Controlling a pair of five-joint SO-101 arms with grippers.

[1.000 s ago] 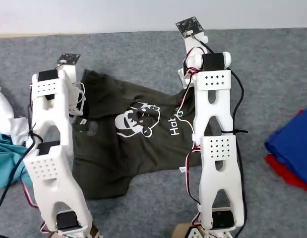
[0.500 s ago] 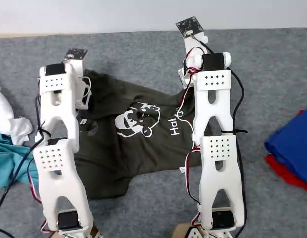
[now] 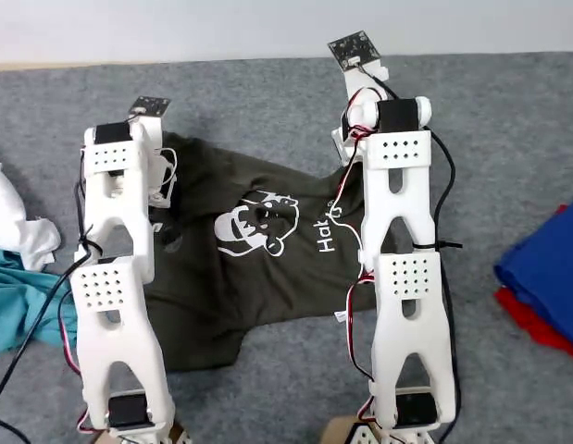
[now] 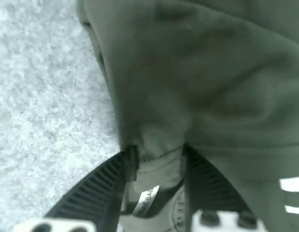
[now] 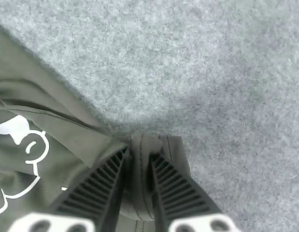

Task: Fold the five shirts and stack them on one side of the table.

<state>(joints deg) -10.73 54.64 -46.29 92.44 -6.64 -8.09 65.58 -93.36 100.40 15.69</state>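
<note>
Left wrist view: the left end effector [image 4: 156,151] is closing on a bunched fold of the dark green shirt [image 4: 212,72], with the grey counter [image 4: 38,96] beyond. The right end effector [image 5: 139,157] pinches another edge of that shirt, which lies spread between both arms. A blue shirt [image 3: 545,264] rests on a red shirt [image 3: 531,322] at the counter's right edge.

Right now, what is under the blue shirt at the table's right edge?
A red shirt peeks out from under the blue shirt along its near edge. The rest of it is covered.

White lettering [image 3: 327,237] on dark green shirt [image 3: 203,305], partly behind an arm [image 3: 402,213], illegible
</note>
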